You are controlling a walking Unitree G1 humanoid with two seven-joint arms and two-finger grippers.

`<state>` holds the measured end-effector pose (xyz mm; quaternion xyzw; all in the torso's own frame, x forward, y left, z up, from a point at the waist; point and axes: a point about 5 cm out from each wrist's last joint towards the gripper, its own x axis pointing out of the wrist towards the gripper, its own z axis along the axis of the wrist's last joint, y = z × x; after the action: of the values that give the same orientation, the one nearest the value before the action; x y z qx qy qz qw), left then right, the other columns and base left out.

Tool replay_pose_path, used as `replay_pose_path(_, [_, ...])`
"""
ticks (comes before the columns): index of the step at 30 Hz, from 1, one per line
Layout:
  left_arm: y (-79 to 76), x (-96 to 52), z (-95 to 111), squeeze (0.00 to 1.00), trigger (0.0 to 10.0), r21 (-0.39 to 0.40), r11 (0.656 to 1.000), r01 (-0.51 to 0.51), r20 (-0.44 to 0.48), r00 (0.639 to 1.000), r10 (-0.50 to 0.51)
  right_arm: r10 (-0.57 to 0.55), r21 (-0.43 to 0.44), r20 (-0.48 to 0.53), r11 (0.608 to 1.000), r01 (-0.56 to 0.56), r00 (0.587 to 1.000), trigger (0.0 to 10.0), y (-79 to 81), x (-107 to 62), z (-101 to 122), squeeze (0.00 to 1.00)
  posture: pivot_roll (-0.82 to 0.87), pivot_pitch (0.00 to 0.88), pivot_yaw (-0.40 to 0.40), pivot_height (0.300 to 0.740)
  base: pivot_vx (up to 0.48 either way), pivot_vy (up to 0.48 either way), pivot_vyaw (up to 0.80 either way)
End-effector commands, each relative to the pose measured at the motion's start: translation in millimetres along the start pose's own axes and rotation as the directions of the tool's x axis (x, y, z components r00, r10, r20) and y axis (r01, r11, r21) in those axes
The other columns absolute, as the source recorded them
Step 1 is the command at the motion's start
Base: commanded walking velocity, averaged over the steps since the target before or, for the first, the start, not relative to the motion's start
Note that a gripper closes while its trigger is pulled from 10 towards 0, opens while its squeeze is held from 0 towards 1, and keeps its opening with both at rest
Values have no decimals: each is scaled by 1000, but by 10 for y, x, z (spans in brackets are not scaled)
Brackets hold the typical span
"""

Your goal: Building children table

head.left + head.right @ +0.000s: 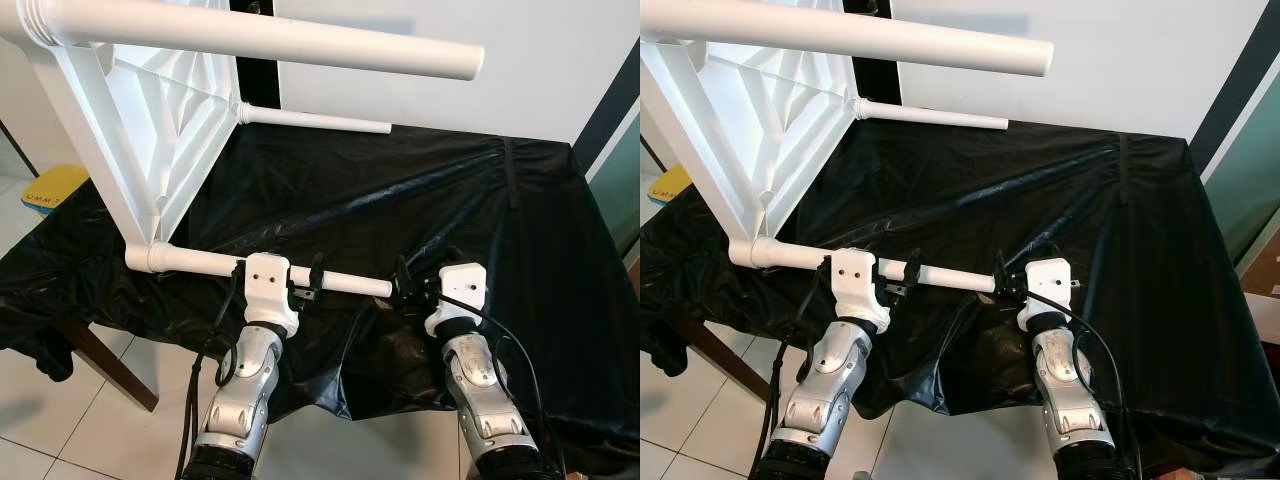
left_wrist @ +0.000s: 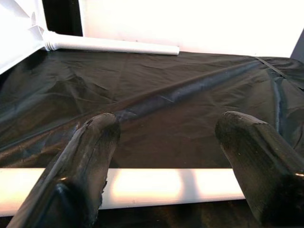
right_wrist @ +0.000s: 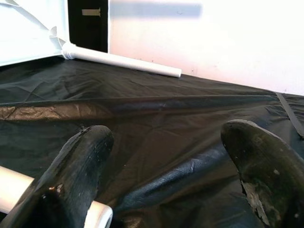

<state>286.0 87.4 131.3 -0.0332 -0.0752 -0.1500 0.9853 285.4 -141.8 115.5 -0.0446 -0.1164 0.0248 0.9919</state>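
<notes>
A white children's table stands on its side at the left, its ribbed underside (image 1: 150, 110) facing me. Three white legs stick out to the right: a top leg (image 1: 280, 40), a far leg (image 1: 320, 121) and a near leg (image 1: 200, 264). My left gripper (image 1: 310, 283) is open over the near leg (image 2: 142, 185), which runs crosswise under both fingers. My right gripper (image 1: 405, 285) is open at that leg's free end (image 3: 97, 213), which lies by one finger (image 3: 80, 161). The far leg (image 3: 123, 61) rests on the sheet beyond.
A black plastic sheet (image 1: 450, 200) covers the work table and hangs over its front edge. A wooden table leg (image 1: 110, 365) stands on the tiled floor at the lower left. A yellow object (image 1: 50, 188) lies at the left. A white wall is behind.
</notes>
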Motion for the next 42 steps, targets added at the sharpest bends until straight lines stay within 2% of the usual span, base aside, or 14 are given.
replay_pose_path(1, [1,-5,-13,0,10000,-1,1000,14,-14,1000,-14,-18,9,-19,1000,18,1000,10000,-22,-15,-35,0,-108,49,-41,740,0,300,0])
replay_pose_path(26, [10,2,-17,0,10000,-6,1000,10,-29,1000,-10,-30,4,-12,1000,30,999,10000,-31,-11,-30,0,-114,54,-36,740,0,449,0])
replay_pose_path(35, [5,5,-3,0,10000,5,1000,13,-20,1000,-13,-29,6,-14,1000,29,999,10000,-32,-10,-28,0,-114,52,-38,740,0,0,0])
replay_pose_path(42, [-1,7,2,0,10000,7,1000,21,-20,1000,-21,-32,11,-20,999,32,999,10000,-32,-4,-38,0,-114,47,-39,740,0,0,-800])
